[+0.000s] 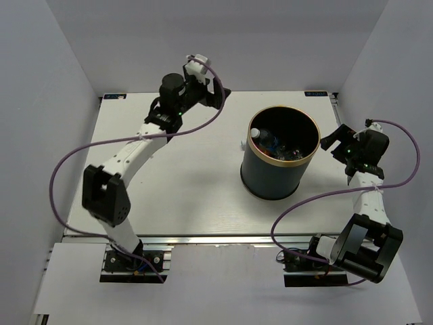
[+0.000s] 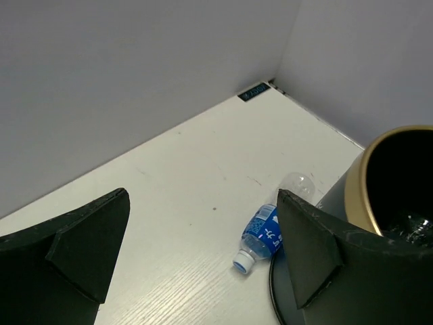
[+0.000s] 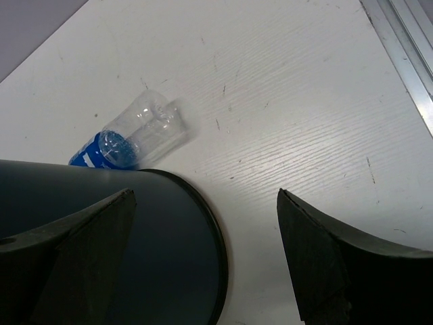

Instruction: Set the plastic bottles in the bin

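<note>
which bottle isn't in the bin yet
The blue-label bottle: it lies on its side on the table beside the bin, while the other bottles are already inside it.

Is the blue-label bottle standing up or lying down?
Lying down. The bottle rests on its side on the table, beside the bin, not inside it.

One bottle (image 2: pixel 262 235) lies on the table (image 1: pixel 189 172) just left of the bin (image 1: pixel 270 179), other bottles (image 1: pixel 267 141) inside.
</note>
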You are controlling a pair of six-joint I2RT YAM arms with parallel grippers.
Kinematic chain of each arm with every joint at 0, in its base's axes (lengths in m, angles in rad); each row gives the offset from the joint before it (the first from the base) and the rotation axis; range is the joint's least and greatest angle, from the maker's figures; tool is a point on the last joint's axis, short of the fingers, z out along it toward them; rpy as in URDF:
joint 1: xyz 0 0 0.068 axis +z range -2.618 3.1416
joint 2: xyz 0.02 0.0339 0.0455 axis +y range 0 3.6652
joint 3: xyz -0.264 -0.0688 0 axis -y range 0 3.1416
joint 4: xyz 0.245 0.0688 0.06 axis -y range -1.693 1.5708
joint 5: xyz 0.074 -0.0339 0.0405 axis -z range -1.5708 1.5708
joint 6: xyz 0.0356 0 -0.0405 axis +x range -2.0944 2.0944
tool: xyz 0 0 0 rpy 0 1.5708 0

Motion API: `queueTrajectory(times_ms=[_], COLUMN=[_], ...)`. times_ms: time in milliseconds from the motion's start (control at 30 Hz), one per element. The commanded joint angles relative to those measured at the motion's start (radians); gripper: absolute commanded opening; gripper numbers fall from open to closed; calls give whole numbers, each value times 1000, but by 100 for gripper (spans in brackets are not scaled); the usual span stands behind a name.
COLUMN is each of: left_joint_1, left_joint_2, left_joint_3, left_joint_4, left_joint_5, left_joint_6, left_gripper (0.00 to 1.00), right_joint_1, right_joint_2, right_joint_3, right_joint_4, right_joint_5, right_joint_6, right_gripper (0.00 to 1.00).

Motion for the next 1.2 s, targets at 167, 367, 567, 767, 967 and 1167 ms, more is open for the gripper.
queueTrajectory(times_ms=[167, 367, 567, 767, 967, 1167], left_joint_1=[35, 46, 48, 45, 12, -64], left_joint_2=[361, 703, 793, 803, 842, 881], left_joint_3=[258, 620, 592, 494, 489, 600], left_joint_4=[-26, -104, 75, 255, 167, -205], left_joint_5=[219, 385, 744, 872, 837, 533], left_joint_6=[-66, -57, -114, -250, -142, 162], left_gripper=[98, 98, 98, 98, 98, 98], right_joint_1=[-6, -6, -6, -6, -6, -6], right_joint_2=[29, 39, 64, 75, 61, 50], right_joint_3=[24, 21, 28, 30, 19, 14], right_joint_4=[-23, -26, -31, -31, -25, -17], right_joint_5=[81, 100, 97, 80, 84, 84], right_joint_6=[-31, -40, -40, -28, -19, -19], right_gripper=[89, 89, 89, 89, 89, 89])
